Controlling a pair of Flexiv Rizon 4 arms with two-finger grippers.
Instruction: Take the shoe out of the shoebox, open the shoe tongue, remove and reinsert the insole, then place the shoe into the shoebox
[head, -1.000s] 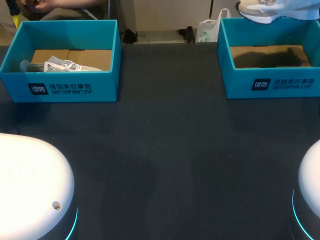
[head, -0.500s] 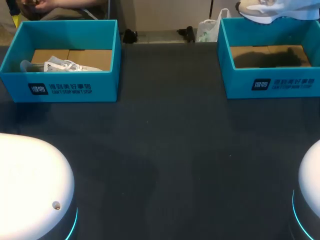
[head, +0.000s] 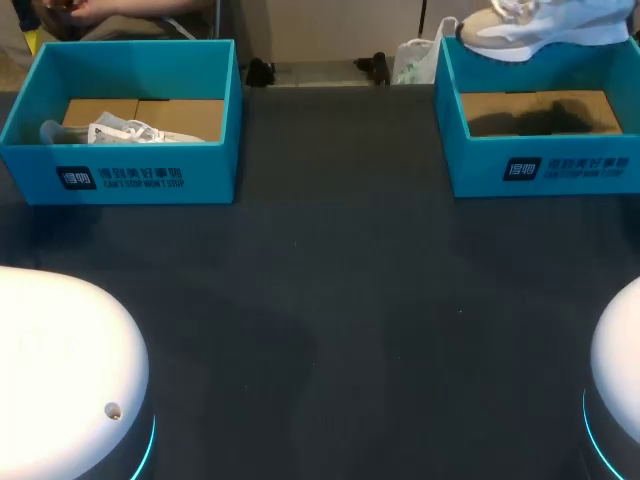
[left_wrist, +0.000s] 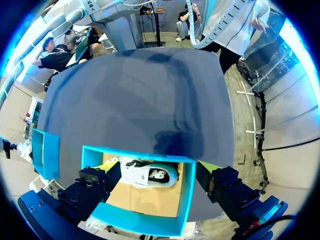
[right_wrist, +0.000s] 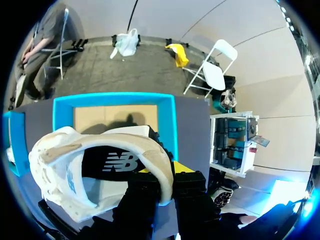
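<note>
Right gripper (right_wrist: 162, 172): closed on the padded collar of a cream-white mesh sneaker (right_wrist: 60, 165), a yellow tip being seen just under the rim where it is clamped. The sneaker is held in the air, opening turned toward the wrist, its dark lining exposed. In the head view it is seen at the upper right of the frame, above the far wall of the right-hand teal cardboard shoebox (head: 540, 165) and clear of it. This box is open-topped and rectangular, with smooth walls and a plain brown floor on which a shadow is cast. Left gripper (left_wrist: 157, 171): fingers spread wide, nothing held or touched. Ahead of it, between the lines of its two black fingers, the left-hand teal cardboard shoebox (left_wrist: 187, 200) is seen; a second white lace-up sneaker (left_wrist: 150, 175) is laid on its side on the brown floor within. Both boxes are stood well apart on the dark grey matte table (head: 330, 300), at its far edge.
</note>
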